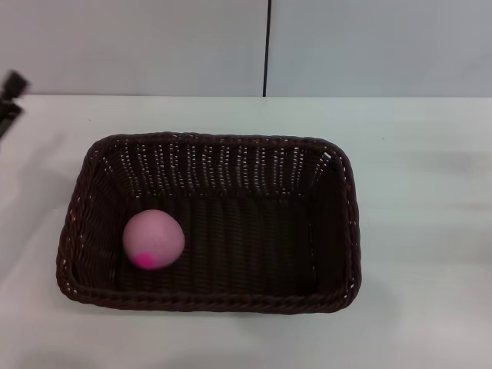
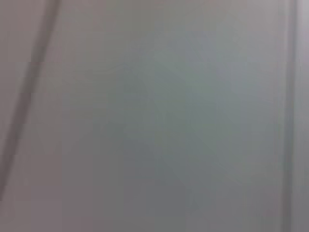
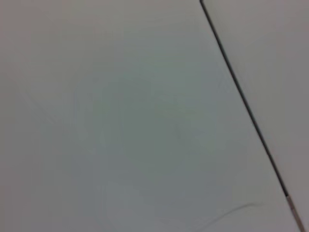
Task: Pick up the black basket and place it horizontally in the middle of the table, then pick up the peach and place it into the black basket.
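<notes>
Dark, blurred parts of the left gripper (image 1: 11,96) are seen at the far left edge of the head view, raised beside the table (image 1: 415,231); whether it is released or clenched cannot be told. The black basket (image 1: 338,231) is set lengthwise across the middle of the table, well apart from that gripper. The peach (image 1: 153,239) is seen lying inside the basket, near its left wall, pale pink with a magenta blotch turned forward. Only plain pale surfaces are shown by both wrist views.
</notes>
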Robot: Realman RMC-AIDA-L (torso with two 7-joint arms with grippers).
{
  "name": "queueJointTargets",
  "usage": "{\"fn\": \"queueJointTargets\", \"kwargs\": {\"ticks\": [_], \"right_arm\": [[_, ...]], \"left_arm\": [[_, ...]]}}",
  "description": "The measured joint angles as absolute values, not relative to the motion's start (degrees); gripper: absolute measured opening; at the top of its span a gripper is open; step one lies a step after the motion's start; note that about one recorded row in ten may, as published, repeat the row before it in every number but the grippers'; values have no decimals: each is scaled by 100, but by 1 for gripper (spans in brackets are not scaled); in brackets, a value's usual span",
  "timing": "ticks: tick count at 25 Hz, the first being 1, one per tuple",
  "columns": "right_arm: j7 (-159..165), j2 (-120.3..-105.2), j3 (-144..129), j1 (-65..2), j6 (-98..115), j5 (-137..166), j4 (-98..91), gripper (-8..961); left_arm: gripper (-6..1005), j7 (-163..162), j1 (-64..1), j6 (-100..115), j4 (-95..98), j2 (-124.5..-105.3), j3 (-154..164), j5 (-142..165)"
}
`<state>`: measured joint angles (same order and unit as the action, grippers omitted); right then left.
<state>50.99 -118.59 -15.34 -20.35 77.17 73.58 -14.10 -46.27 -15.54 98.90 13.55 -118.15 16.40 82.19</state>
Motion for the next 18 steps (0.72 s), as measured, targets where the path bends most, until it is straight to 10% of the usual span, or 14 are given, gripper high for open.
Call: {"fn": "queueJointTargets", "kwargs": {"ticks": [18], "right_arm": [[5098, -11883, -755, -1971, 7681, 6943, -1180, 557]], "left_arm": [[813, -4074, -1429, 9895, 550, -11826, 631, 8020]]}}
